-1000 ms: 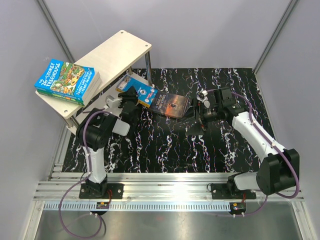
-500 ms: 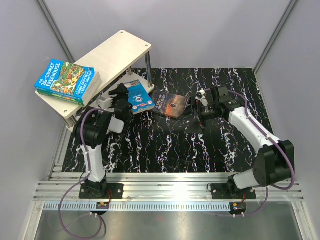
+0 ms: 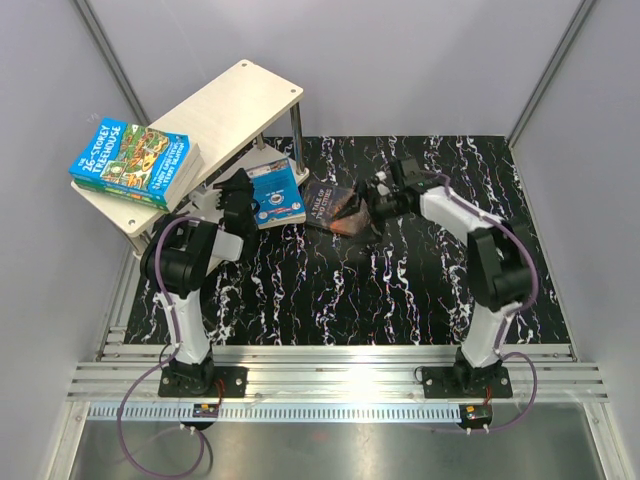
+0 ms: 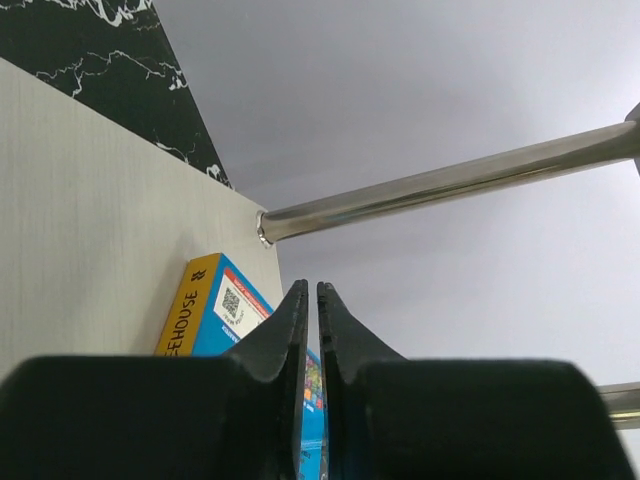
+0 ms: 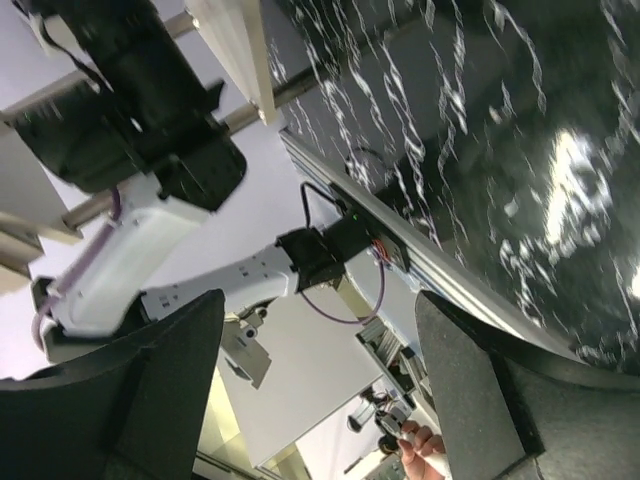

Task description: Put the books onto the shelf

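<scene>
The shelf (image 3: 235, 105) stands at the back left, with a stack of blue and green books (image 3: 135, 160) on its upper board. A blue book (image 3: 277, 195) lies at the lower board's right end, under the upper board. My left gripper (image 3: 240, 188) is just left of the blue book and shut on nothing. In the left wrist view, its tips (image 4: 310, 290) meet above the blue book (image 4: 215, 310) on the pale board (image 4: 90, 200). A dark book (image 3: 332, 207) lies on the mat. My right gripper (image 3: 364, 198) is at its right edge, open (image 5: 320, 390) and empty.
A black marbled mat (image 3: 400, 290) covers the table, and grey walls close it in on three sides. A metal shelf leg (image 4: 450, 180) crosses the left wrist view. An aluminium rail (image 3: 330, 375) runs along the near edge.
The blue book turned a little on the shelf's lower board. My left gripper let it go and shut. My right arm swung left to the dark book.
</scene>
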